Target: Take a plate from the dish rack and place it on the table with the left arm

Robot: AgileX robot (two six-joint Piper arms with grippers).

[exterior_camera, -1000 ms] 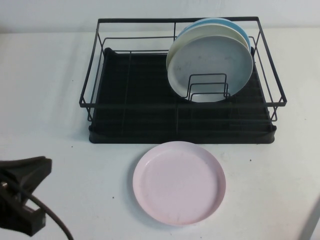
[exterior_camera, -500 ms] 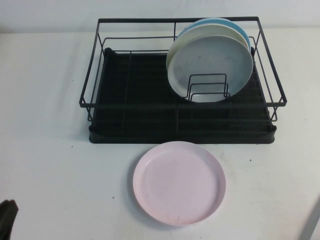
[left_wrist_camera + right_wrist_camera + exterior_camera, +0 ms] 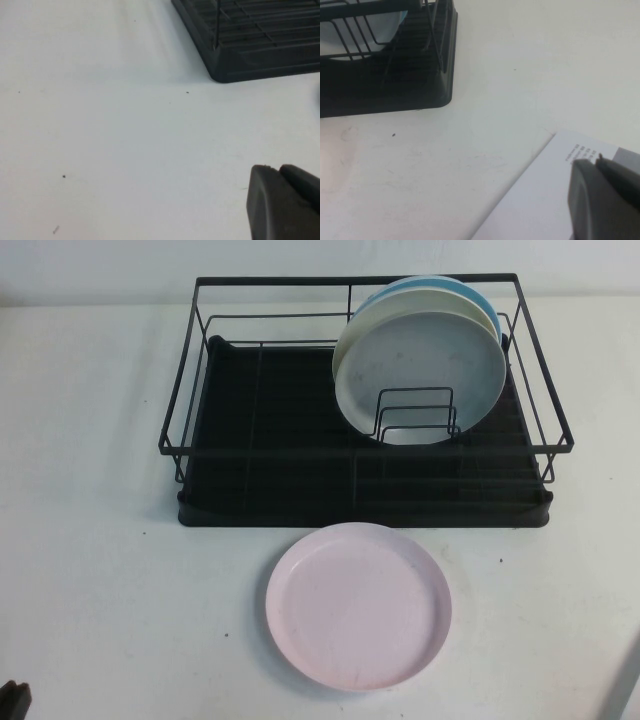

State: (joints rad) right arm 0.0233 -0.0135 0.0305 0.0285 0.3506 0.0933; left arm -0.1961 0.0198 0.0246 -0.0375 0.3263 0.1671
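The pale pink plate (image 3: 358, 605) lies flat on the white table (image 3: 120, 590), just in front of the black dish rack (image 3: 360, 510). Only a tip of my left gripper (image 3: 12, 698) shows, in the high view's bottom left corner, far left of the plate. In the left wrist view the left gripper (image 3: 280, 172) is shut and empty over bare table, with a corner of the rack (image 3: 250, 55) ahead of it. My right gripper (image 3: 597, 162) is shut and empty over a white sheet, and is out of the high view.
A grey-white plate (image 3: 420, 375) stands upright in the rack's right half against wire dividers, with a light blue plate (image 3: 445, 285) behind it. A white printed sheet (image 3: 540, 210) lies at the table's right front edge. The rack's corner (image 3: 395, 80) shows in the right wrist view.
My left arm has pulled back down and to the left, almost out of the high view. The pink plate and the rack have not moved.
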